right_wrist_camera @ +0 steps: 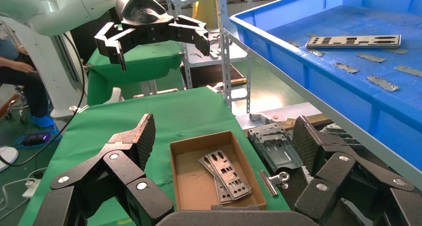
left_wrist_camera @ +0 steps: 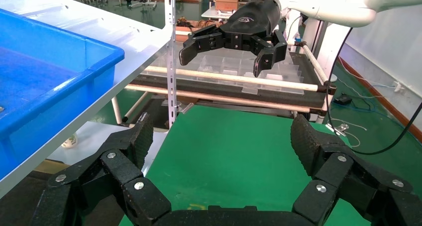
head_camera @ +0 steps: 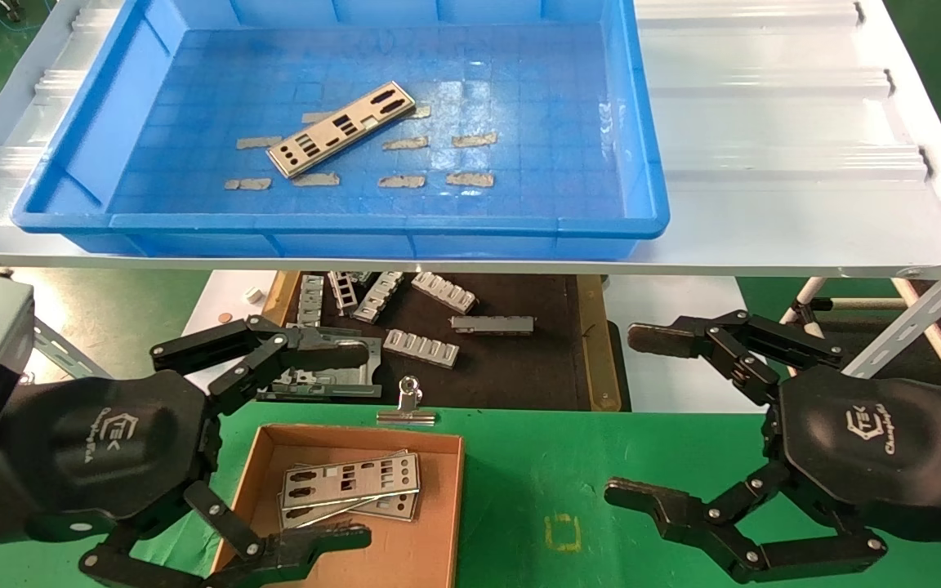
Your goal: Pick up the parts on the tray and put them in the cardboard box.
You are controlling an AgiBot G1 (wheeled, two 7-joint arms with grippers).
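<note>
Plates of thin silver metal, punched with round and rectangular cutouts, are lying in two places: one single plate (head_camera: 341, 129) is resting flat and askew on the grid-patterned floor of the large shallow bright blue plastic tray (head_camera: 78, 135), well beyond both tools, among scattered strips of grey tape (head_camera: 470, 179), while a small overlapping stack of plates (head_camera: 350, 485) is sitting inside the small open-topped brown cardboard box (head_camera: 262, 457).

That box is lying on the green surface (head_camera: 536, 474) directly between and beneath the fingers of the left tool (head_camera: 348, 443), which is hovering high with its jaws spread wide and gripping nothing. One finger is hanging beyond the box's far edge and the other is crossing its near corner.

The right tool (head_camera: 642, 416) is hanging over the bare green surface, well to the side of the box, its jaws likewise standing wide apart and empty.

A silver binder clip (head_camera: 408, 406) is standing just past the box's far rim, near the left tool's upper finger. Beyond it, chunky grey ribbed metal brackets (head_camera: 421, 347) are lying scattered on a dark mat below the white ridged metal shelf (head_camera: 781, 122) that is carrying the blue tray. In the right wrist view, the tray's single plate (right_wrist_camera: 353, 41) is showing up high and far off, and the box (right_wrist_camera: 191, 178) is lying between that tool's fingers in the frame.
</note>
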